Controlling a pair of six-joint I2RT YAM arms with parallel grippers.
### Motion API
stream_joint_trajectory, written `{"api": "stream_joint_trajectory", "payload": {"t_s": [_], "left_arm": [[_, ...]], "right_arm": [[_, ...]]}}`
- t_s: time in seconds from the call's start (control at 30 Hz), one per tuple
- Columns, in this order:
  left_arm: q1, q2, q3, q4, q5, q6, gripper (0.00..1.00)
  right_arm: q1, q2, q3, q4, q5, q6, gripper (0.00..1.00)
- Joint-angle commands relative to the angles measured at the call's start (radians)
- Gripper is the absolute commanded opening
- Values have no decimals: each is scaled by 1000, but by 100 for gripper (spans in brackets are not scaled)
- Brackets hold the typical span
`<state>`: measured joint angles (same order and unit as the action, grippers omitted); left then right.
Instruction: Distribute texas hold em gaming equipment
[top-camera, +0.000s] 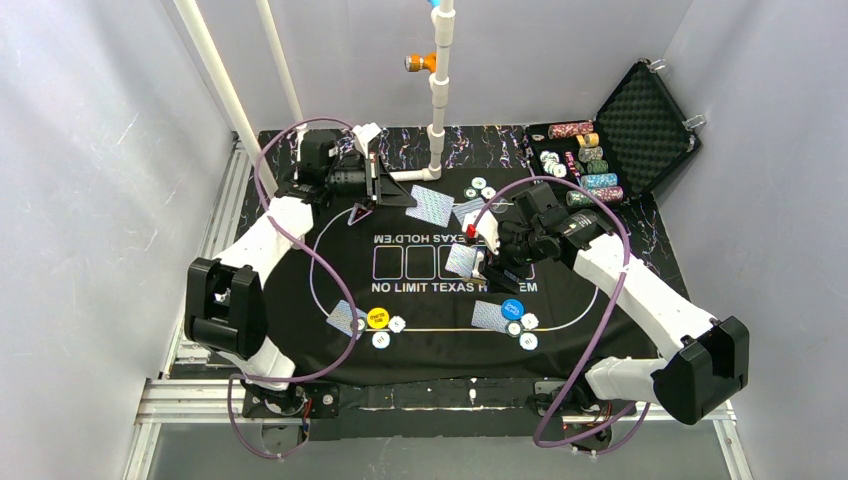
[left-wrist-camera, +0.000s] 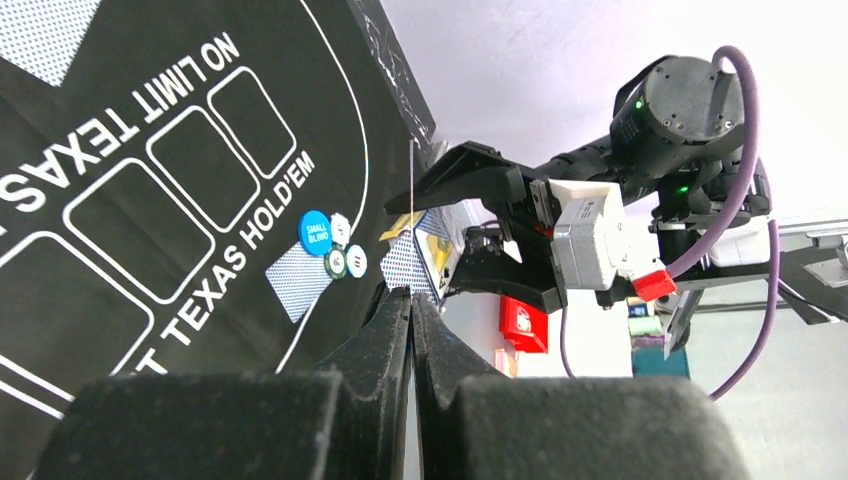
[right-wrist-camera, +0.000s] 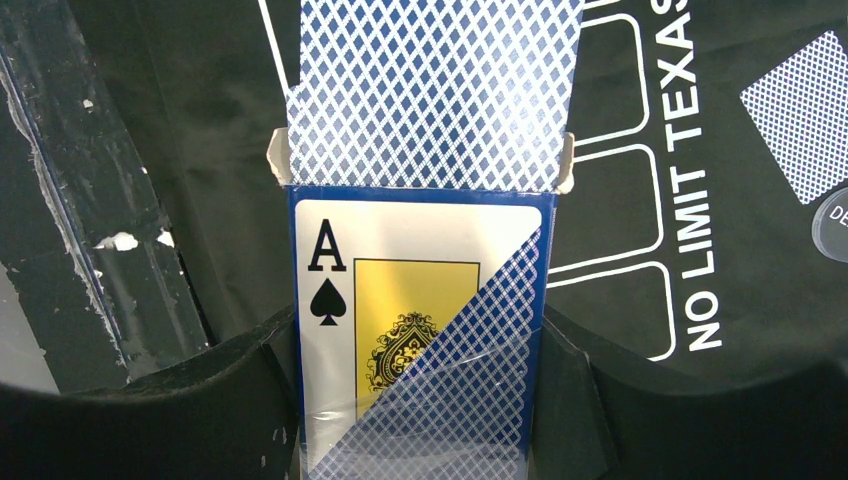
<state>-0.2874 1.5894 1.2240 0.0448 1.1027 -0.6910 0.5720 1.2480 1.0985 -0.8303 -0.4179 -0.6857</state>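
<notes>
My left gripper (top-camera: 365, 203) hovers over the far left of the mat. In the left wrist view (left-wrist-camera: 411, 296) it is shut on a thin playing card (left-wrist-camera: 412, 210) seen edge-on. My right gripper (top-camera: 487, 268) is over the mat's middle. It is shut on a card box (right-wrist-camera: 420, 340) printed with an ace of spades, with blue-backed cards (right-wrist-camera: 435, 90) sticking out of its open top. On the mat, near left, lie a card (top-camera: 347, 318), the yellow button (top-camera: 377, 318) and two white chips (top-camera: 397, 324). Near right lie a card (top-camera: 487, 314), the blue button (top-camera: 513, 308) and chips (top-camera: 528, 341). At the far side lie a card (top-camera: 428, 205) and chips (top-camera: 478, 185).
The open black foam-lined case (top-camera: 650, 115) stands at the back right, with stacks of chips (top-camera: 592, 165) in front of it. A white pole (top-camera: 438, 110) rises from the mat's far edge. The black printed mat (top-camera: 440, 345) covers the table. Grey walls close in both sides.
</notes>
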Motion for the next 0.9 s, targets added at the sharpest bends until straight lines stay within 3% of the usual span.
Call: {"api": "stream_joint_trajectory", "payload": {"t_s": [0.0,0.17,0.3,0.6,0.87], "left_arm": [[40,-15,27,-1,-9,-10,0],[60,36,-44,-103,-155,69,0],[29,104,-125,-100,-183,63,0],[-140,141,-263,-59,-309,79,0],[-287,229,-251,-52,-457,86,0]], "right_arm": [[5,-37,13,34,-9,3,1],[3,-35,61,22,-20,7,1],[3,-17,102,-3,-13,0,1],[3,-21,121,-11,-7,-7,1],[3,-27,113,-7,-7,-3,1]]}}
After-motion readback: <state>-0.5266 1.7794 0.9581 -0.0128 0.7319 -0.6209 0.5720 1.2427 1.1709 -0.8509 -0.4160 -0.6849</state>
